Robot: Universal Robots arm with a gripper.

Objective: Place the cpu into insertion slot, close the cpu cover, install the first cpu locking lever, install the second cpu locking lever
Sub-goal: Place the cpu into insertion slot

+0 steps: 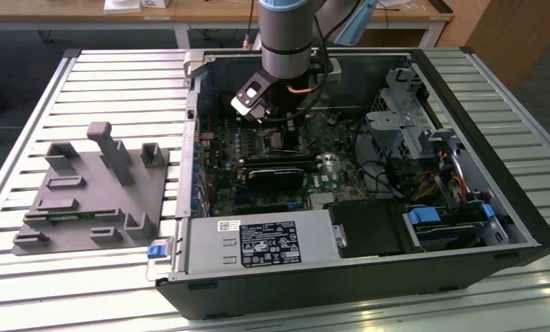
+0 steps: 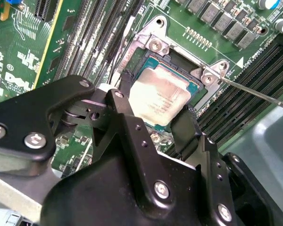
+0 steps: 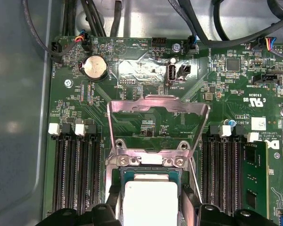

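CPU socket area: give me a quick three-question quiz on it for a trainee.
1. True or false: the cpu cover is closed over the cpu.
2. The gripper is nearest to: A the cpu, B the power-supply box, C the grey fixture plate outside the case.
3. Fill in: memory slots lie on ___ sides of the insertion slot.
Key: 1 false, it stands open; 2 A; 3 both.

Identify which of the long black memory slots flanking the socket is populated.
The slot farthest from the socket in one bank, holding the flat green memory module; every other long black slot holds nothing.
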